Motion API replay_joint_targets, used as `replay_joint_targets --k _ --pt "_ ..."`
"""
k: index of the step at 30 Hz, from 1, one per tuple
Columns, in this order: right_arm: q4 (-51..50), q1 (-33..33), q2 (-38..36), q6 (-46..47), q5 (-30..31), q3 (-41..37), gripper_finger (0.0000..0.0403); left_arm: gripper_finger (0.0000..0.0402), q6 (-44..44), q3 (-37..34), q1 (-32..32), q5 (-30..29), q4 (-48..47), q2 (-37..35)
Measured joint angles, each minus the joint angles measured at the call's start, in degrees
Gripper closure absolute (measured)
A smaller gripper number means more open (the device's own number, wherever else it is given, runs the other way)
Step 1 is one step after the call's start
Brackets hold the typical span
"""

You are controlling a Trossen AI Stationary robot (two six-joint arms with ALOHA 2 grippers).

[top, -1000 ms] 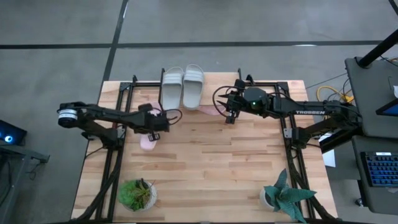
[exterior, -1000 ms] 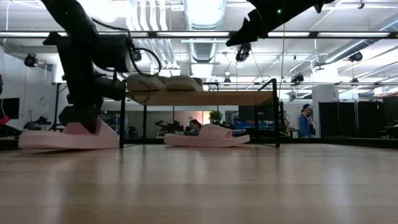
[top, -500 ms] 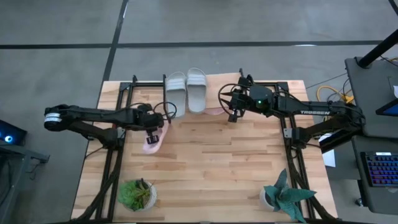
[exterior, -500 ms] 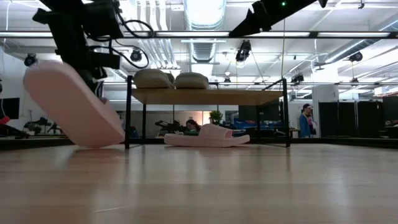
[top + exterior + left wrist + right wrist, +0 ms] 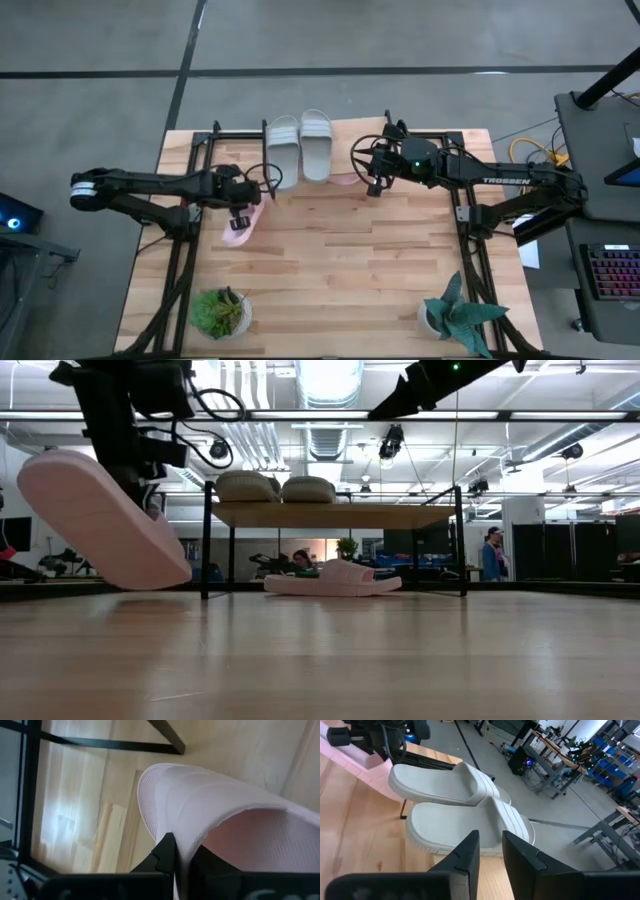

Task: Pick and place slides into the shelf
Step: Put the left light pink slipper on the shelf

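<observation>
One pink slide (image 5: pixel 240 228) (image 5: pixel 100 520) hangs tilted from my left gripper (image 5: pixel 240 207) (image 5: pixel 181 845), which is shut on it to the left of the shelf (image 5: pixel 330 515). Two pale grey slides (image 5: pixel 300 148) (image 5: pixel 460 815) lie side by side on the shelf's wooden top. The other pink slide (image 5: pixel 345 180) (image 5: pixel 335 578) lies flat on the table under the shelf. My right gripper (image 5: pixel 372 186) (image 5: pixel 490 837) hovers at the shelf's right end, above the table, with its fingers a narrow gap apart, touching nothing. My left gripper pinches the pink slide's wide strap at its edge (image 5: pixel 186 837), one finger (image 5: pixel 162 855) on the strap's outer face and the other toward the opening under it. The fingers come from above. The slide hangs tilted, its lower end (image 5: pixel 170 572) just above the table.
Two potted plants stand near the table's near edge, one left (image 5: pixel 220 312) and one right (image 5: pixel 455 315). The shelf's thin black legs (image 5: pixel 206 540) stand at the far middle of the table. Bare wood lies between the shelf and the plants.
My left gripper has risen and drawn slightly toward the table's left, shut on the pink slide. The slide lay flat on the table, then tipped up onto one end, and now hangs clear and tilted. The shelf with the grey slides shifted slightly toward the right.
</observation>
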Motion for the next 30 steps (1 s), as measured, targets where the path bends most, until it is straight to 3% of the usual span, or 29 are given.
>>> replay_joint_targets --k 7,21,30 --pt "0.5 0.0 0.0 -0.3 0.0 0.0 0.0327 0.0401 0.0 3.5 0.0 0.6 -5.1 -0.1" --pt "0.7 0.0 0.0 -0.6 0.0 -0.1 0.0325 0.0402 7.9 11.8 -0.3 12.2 -5.6 -0.2" --pt "0.7 0.0 0.0 -0.6 -1.9 -0.1 0.033 0.0402 12.2 14.3 -1.3 16.7 -5.5 -1.5"
